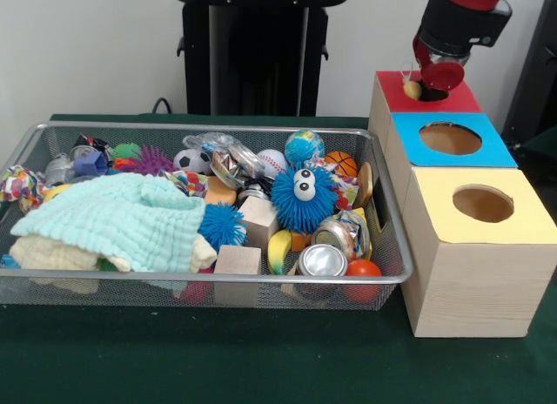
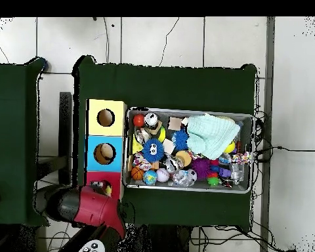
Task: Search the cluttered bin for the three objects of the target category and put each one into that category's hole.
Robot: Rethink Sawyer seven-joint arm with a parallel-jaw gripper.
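The wire bin [image 1: 393, 247] holds a jumble of toys, among them a blue googly-eyed spiky ball [image 1: 303, 198], a globe ball [image 1: 304, 146], a small basketball [image 1: 340, 163], a baseball [image 1: 272, 162] and a soccer ball [image 1: 191, 160]. To its right stand a red box [image 1: 457, 97], a blue box [image 1: 492, 150] and a yellow box [image 1: 522, 225], each with a round hole. My gripper [image 1: 440, 71] hangs right over the red box's hole. A small tan object [image 1: 412, 89] sits at that hole's left rim. In the overhead view the arm [image 2: 88, 205] covers part of the red box [image 2: 94, 177].
A mint cloth [image 1: 122, 219] covers the bin's left half, over a cream cloth [image 1: 43, 252]. Wooden blocks [image 1: 238, 260], metal cans [image 1: 322, 261], a banana [image 1: 278, 250] and an orange ball [image 1: 363, 269] crowd the front right. Green table cover [image 1: 261, 360] lies before the bin.
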